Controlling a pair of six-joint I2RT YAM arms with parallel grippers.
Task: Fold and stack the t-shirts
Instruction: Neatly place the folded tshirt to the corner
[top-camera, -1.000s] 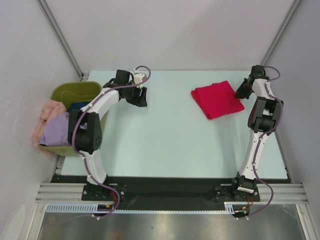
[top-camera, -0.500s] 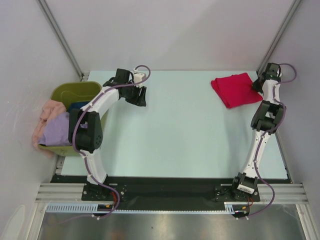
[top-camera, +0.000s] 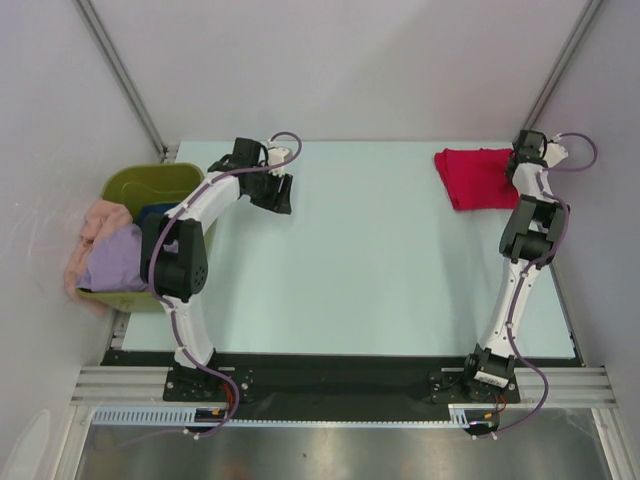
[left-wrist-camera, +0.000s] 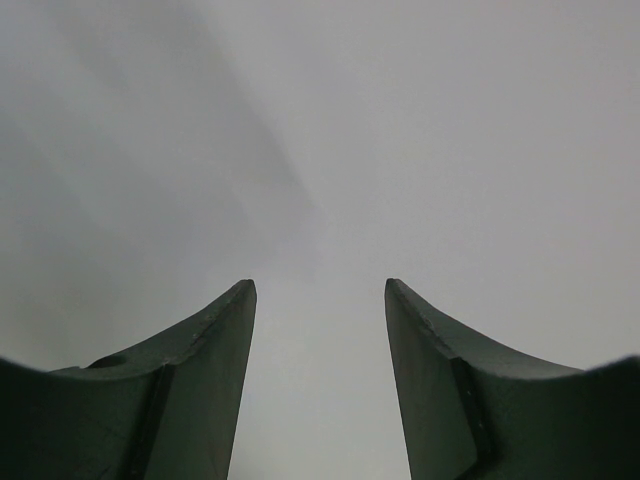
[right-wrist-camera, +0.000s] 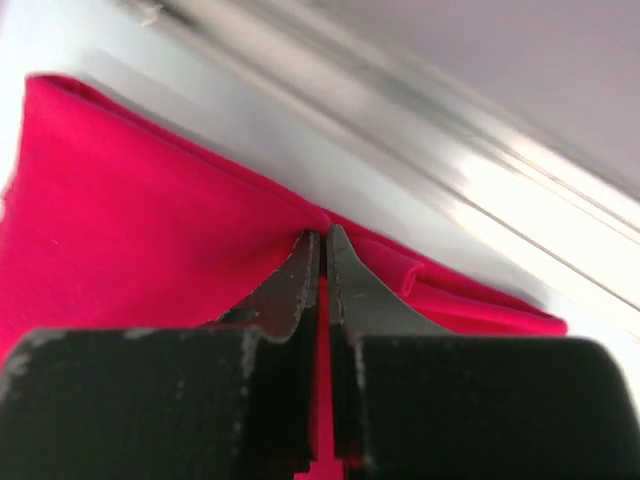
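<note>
The folded red t-shirt lies at the far right corner of the table. My right gripper is shut on its right edge; in the right wrist view the red t-shirt is pinched between the closed fingers of the right gripper. My left gripper is open and empty at the far left of the table; the left wrist view shows the left gripper with only blank grey between its fingers. Lavender, peach-pink and dark blue t-shirts sit piled in the tub.
The olive-green tub stands off the table's left edge. The metal frame rail runs close behind the red shirt. Slanted frame posts rise at both far corners. The pale table top spreads between the arms.
My right gripper has dragged the red t-shirt from mid-right of the table up and right into the far right corner. The left arm has not moved.
</note>
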